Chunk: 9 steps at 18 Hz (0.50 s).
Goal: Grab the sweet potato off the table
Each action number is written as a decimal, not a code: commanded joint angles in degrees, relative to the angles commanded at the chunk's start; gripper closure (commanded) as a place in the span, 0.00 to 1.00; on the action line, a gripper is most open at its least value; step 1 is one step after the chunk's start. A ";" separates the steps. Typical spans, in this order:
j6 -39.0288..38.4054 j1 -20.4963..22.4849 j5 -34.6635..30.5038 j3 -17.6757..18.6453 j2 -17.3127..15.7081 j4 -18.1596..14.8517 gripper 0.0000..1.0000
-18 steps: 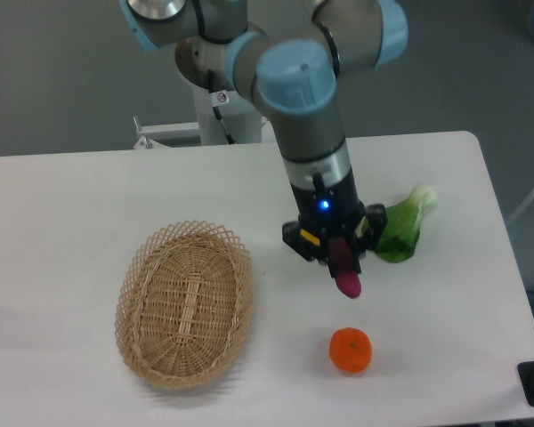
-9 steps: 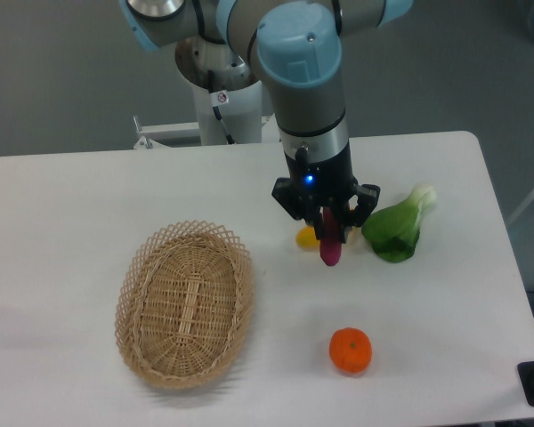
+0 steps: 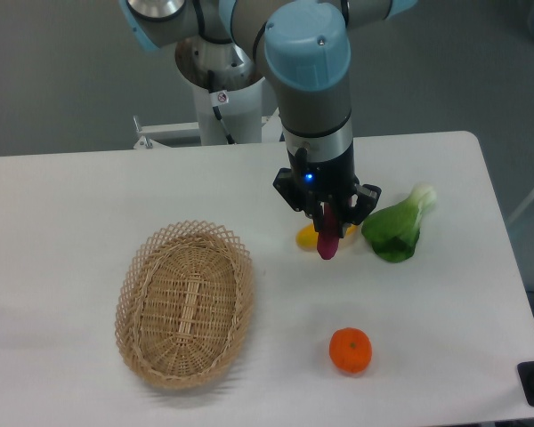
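1. While a second before it had hung lower and further right, well above the table, the gripper had since moved up and left, its fingers clamped on the sweet potato
2. Held by its upper end, the purple tuber pointed straight down, clear of the table, in front of a yellow fruit the arm had hidden a second earlier
3. Basket, orange and the leafy green vegetable lay where they had been
4. White and round-cornered, the tabletop carried the woven basket at left, the orange near the front edge and the greens at right
5. Behind it ran a grey floor, with the arm's white pedestal at the far edge
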State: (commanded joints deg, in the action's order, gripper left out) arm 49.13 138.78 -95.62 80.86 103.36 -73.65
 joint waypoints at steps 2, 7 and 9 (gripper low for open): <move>0.00 0.00 -0.09 0.00 0.00 0.00 0.73; 0.00 0.00 0.00 -0.44 0.00 0.09 0.73; 0.00 0.00 -0.09 -0.44 0.00 0.17 0.73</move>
State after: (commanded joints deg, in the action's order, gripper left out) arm 49.13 138.78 -95.71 80.42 103.36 -73.48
